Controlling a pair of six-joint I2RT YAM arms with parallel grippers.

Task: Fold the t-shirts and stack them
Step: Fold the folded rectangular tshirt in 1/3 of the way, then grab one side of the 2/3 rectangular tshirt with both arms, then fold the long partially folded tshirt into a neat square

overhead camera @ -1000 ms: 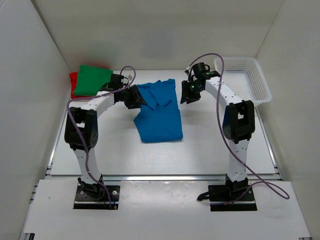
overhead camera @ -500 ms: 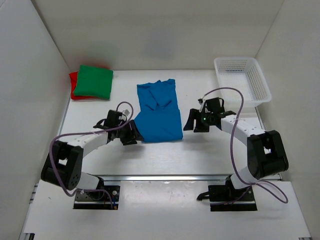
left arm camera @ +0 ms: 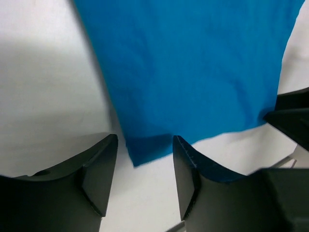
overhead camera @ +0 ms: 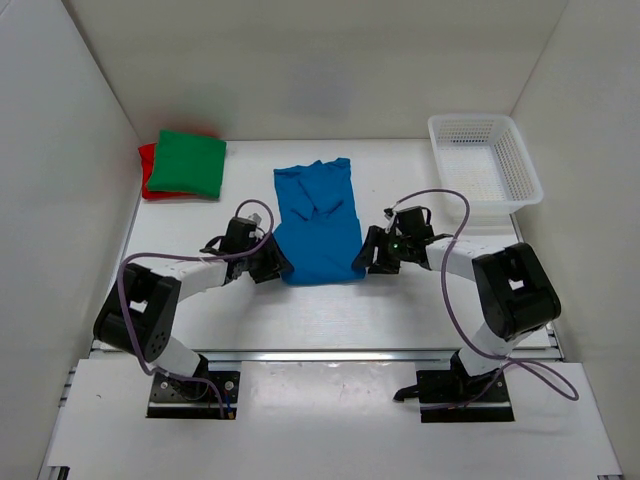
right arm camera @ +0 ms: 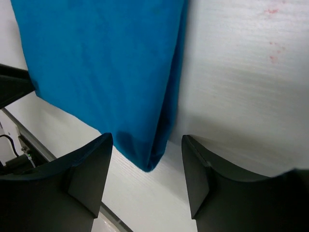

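Both arms have closed in: the left gripper (overhead camera: pixel 273 266) and right gripper (overhead camera: pixel 368 256) now straddle the near corners of the blue shirt (overhead camera: pixel 318 225), jaws open, nothing pinched. A pinch there looks next. Far left, the green shirt (overhead camera: pixel 190 160) tops the red shirt (overhead camera: pixel 147 166).

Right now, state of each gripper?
Left gripper: open, jaws either side of a near corner of the bright blue cloth t-shirt, not gripping it.
Right gripper: open, at the shirt's other near corner.
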